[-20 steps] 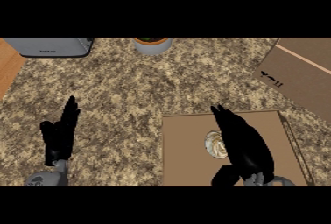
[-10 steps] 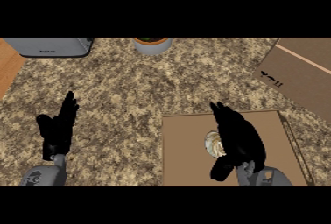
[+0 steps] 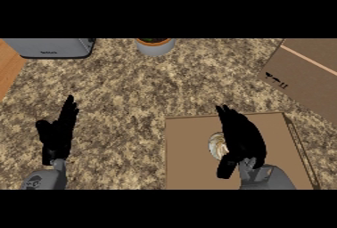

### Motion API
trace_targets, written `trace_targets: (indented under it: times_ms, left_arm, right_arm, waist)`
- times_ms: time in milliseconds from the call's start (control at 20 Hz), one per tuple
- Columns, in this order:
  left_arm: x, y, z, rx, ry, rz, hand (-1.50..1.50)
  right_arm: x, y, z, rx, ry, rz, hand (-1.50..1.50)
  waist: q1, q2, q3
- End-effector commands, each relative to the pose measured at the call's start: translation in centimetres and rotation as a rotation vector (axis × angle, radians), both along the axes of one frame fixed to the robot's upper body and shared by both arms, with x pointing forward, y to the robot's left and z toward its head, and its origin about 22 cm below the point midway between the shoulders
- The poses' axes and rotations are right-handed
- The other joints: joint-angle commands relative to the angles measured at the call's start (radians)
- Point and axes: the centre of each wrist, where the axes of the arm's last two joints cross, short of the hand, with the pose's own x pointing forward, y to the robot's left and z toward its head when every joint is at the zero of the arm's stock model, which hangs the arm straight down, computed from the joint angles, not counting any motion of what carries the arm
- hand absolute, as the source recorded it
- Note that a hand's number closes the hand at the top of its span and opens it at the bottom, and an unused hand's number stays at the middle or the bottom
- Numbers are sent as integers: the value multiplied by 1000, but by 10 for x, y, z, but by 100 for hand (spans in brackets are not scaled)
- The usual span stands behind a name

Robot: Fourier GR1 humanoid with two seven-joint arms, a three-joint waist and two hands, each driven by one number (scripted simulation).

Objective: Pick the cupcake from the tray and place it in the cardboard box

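Flat, even light, med. bright.

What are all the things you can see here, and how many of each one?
counter: one, speckled brown and beige, under everything
appliance: one, grey, top left corner
pot: one, grey with something dark inside, top middle
wooden surface: one, orange-brown, left edge
cardboard box: one, brown, upper right
tray: one, brown, lower right
cupcake: one, pale, on the tray, partly hidden by the right hand
left hand: one, black, lower left, open, fingers up, resting
right hand: one, black, over the tray by the cupcake, fingers straight
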Motion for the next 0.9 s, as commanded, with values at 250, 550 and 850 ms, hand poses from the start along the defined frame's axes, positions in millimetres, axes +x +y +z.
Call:
trace_targets:
  times_ms: [250,550,850]
  left_arm:
    - [-7,-13,3,10,27,-7,0]
    - [-11,-7,13,9,2,6,0]
    - [4,-11,13,0,17,1,0]
  right_arm:
    - [-3,18,-27,-5,12,-14,-150]
    - [1,-2,-33,-5,13,1,-150]
    - [9,6,-46,-11,32,70,150]
  waist:
    - [1,0,0]
    - [0,-1,0]
    - [0,0,0]
